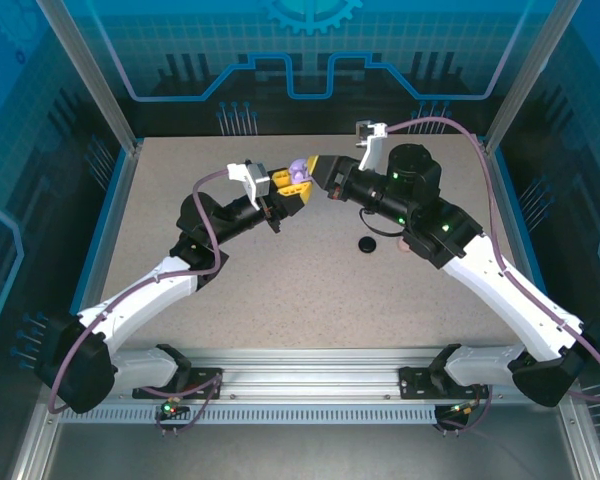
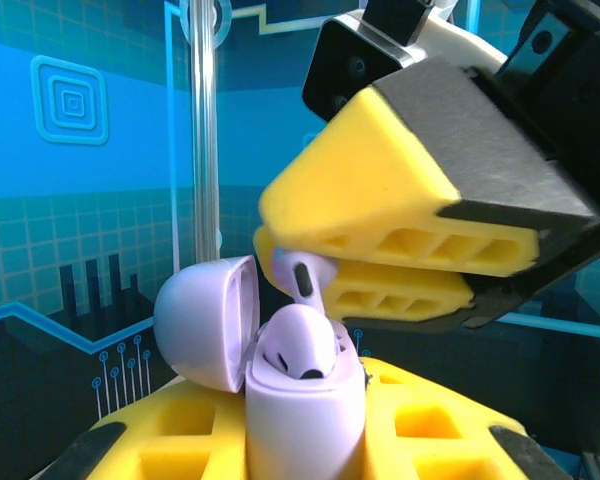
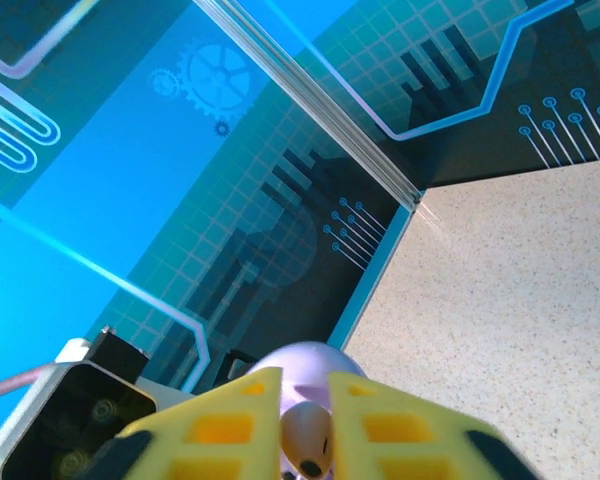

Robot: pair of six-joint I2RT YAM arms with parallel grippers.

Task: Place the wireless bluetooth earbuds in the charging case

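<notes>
Above the far middle of the desk (image 1: 280, 300), the left claw (image 1: 288, 187) is clamped on the open lavender charging case (image 2: 305, 410); the right claw (image 2: 280, 245) pinches a lavender earbud (image 2: 302, 278) just over it.

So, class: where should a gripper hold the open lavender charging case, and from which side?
Grip the case by its lower body, from the base, as the left gripper does. The lid stands open sideways and the right gripper holds an earbud at the top, so that end should stay free.
</notes>
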